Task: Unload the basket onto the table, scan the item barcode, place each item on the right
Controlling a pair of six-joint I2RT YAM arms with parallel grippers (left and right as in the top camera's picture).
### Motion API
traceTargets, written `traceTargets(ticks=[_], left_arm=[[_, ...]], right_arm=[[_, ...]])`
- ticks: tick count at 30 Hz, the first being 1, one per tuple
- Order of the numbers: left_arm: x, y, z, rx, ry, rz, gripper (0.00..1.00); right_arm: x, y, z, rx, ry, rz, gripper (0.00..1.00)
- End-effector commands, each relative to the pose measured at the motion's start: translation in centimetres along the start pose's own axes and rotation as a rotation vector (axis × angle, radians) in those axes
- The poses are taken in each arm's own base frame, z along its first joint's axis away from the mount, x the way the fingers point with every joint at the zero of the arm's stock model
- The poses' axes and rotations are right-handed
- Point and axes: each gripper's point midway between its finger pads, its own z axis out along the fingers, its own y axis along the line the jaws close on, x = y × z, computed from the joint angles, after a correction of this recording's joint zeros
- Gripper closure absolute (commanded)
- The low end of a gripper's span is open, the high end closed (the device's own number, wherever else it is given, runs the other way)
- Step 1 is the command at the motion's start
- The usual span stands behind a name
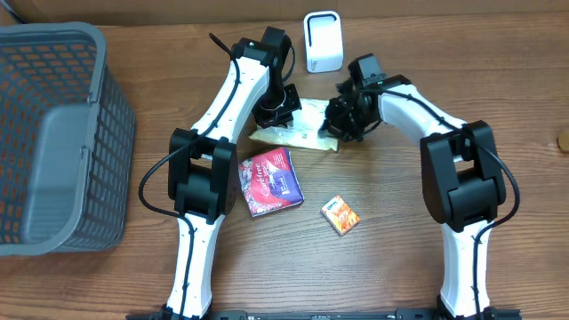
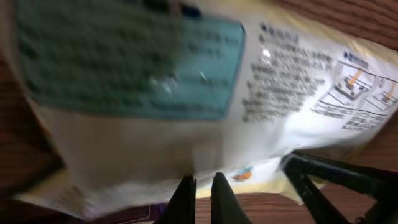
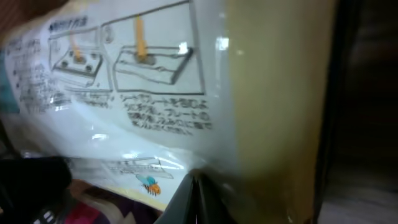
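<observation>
Packet [image 2: 155, 143] cream-yellow with a teal panel and black print. Basket [image 1: 114, 169] grey, grid mesh; scanner [image 1: 323, 42] white; sachet [image 1: 271, 182] red and purple; small box [image 1: 340, 215] orange and white. Desk [image 1: 391, 267] brown wood grain; arms [image 1: 233, 98] white with black joints.

A flat cream-and-white packet [image 1: 300, 133], printed with Japanese text, a teal panel and line diagrams, is near the middle of the worktop's far edge. A white barcode scanner [image 1: 323, 42] stands upright just beyond it.
</observation>
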Motion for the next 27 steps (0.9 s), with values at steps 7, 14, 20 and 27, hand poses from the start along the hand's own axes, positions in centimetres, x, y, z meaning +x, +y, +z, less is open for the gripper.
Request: traceTargets(ticks=[7, 14, 20, 27], left_arm=[[-0.9, 0.2, -0.5, -0.008, -0.031, 0.007, 0.96], [-0.4, -3.2, -1.0, 0.193, 0.022, 0.058, 0.96], [0.5, -9.4, -3.5, 0.515, 0.058, 0.229, 0.96], [0.4, -9.6, -1.1, 0.392, -0.003, 0.215, 0.96]], right_arm=[[-2.7, -12.1, -4.6, 0.336, -0.088, 0.172, 0.96], [-2.5, -11.3, -4.7, 0.240, -0.049, 0.175, 0.96], [-2.4, -10.0, -3.8, 0.233, -0.055, 0.133, 0.96], [-2.2, -9.5, -3.6, 0.217, -0.047, 0.130, 0.96]])
